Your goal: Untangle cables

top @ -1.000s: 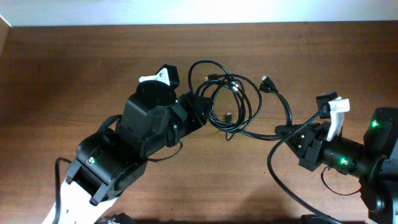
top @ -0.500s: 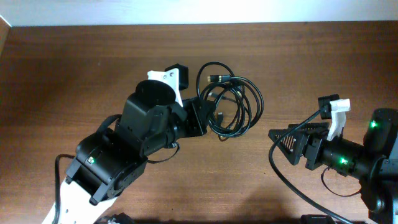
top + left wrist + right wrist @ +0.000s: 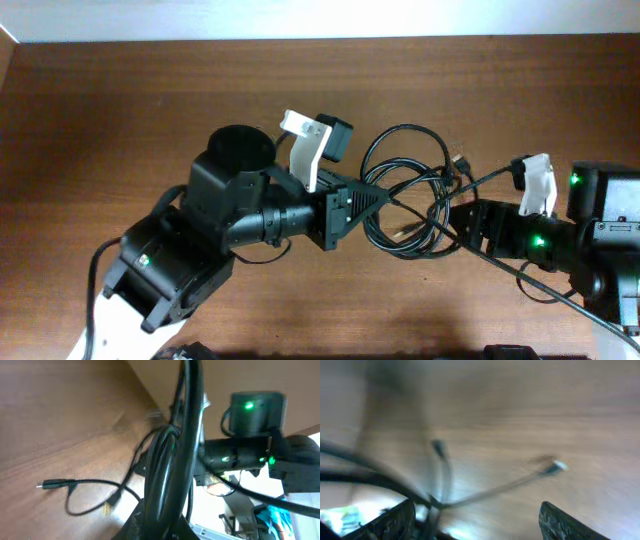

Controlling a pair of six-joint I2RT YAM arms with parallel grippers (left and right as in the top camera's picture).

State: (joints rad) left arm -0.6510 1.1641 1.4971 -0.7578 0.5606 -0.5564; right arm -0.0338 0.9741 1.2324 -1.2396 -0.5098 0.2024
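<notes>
The cables (image 3: 408,190) form a tangle of thin black loops lifted over the middle of the table. My left gripper (image 3: 371,198) points right and is shut on the bundle's left side. In the left wrist view the thick bunch of cables (image 3: 172,460) rises straight out of the left gripper (image 3: 167,521), and a loose plug end (image 3: 46,484) trails over the wood. My right gripper (image 3: 462,226) stands open right beside the loops' right edge. The blurred right wrist view shows the right gripper (image 3: 475,522) open wide, with cable strands (image 3: 442,472) and a metal-tipped plug (image 3: 555,466) just ahead, none of it gripped.
The brown wooden table (image 3: 120,110) runs to a pale wall along the far edge. The right arm's own thicker wire (image 3: 545,290) trails toward the front right. The left arm's black body (image 3: 190,250) fills the front left.
The right gripper has opened and let go of the cable end it held. The left gripper has swung right with the bundle, bringing the loops up against the right gripper.
</notes>
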